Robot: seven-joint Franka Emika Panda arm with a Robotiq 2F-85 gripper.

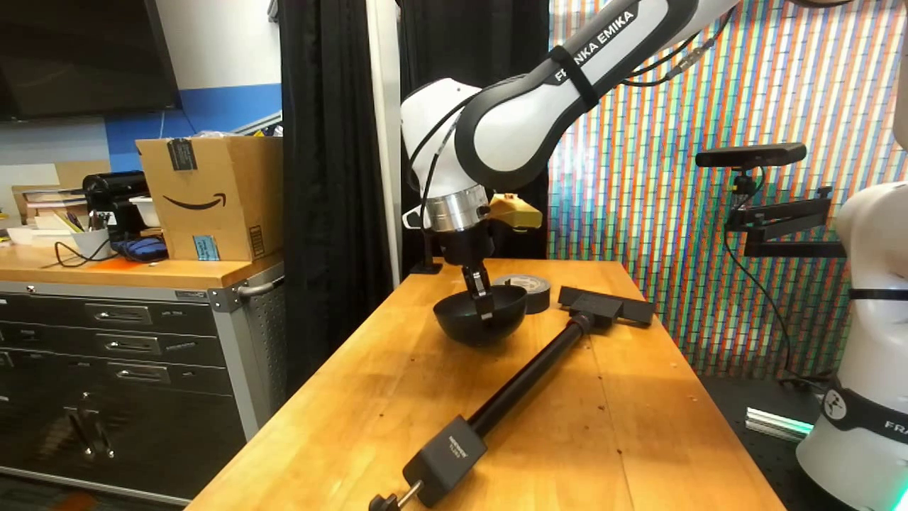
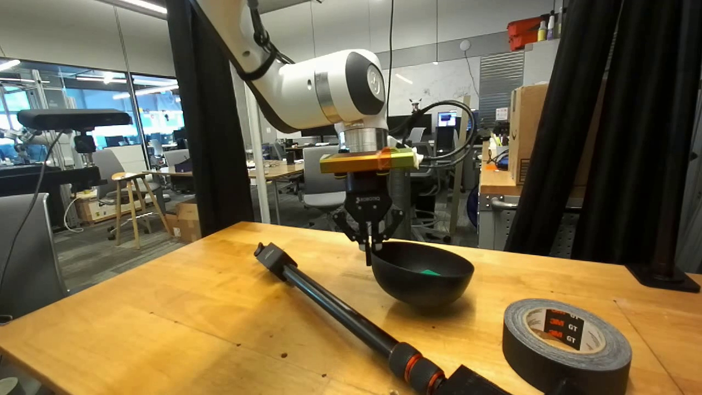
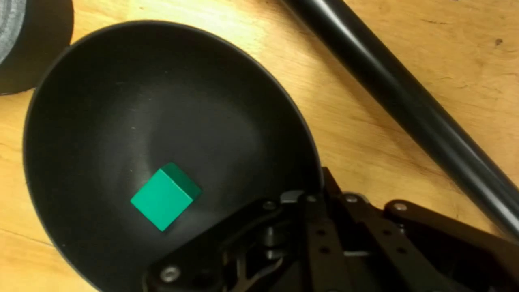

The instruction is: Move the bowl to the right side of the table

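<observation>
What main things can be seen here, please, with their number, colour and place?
table: 1, honey-coloured, in the foreground
tape roll: 1, dark grey, on the table
pole: 1, black, lying on the table
bowl: 1, black, beside the pole
cube: 1, green, inside the bowl
cabinet: 1, dark, in the background
box with smile print: 1, brown, on the cabinet
curtains: at least 2, black, near the table
chairs: several, grey, in the background
arm: 1, white, above the table
gripper: 1, black, closed on the bowl's rim
</observation>
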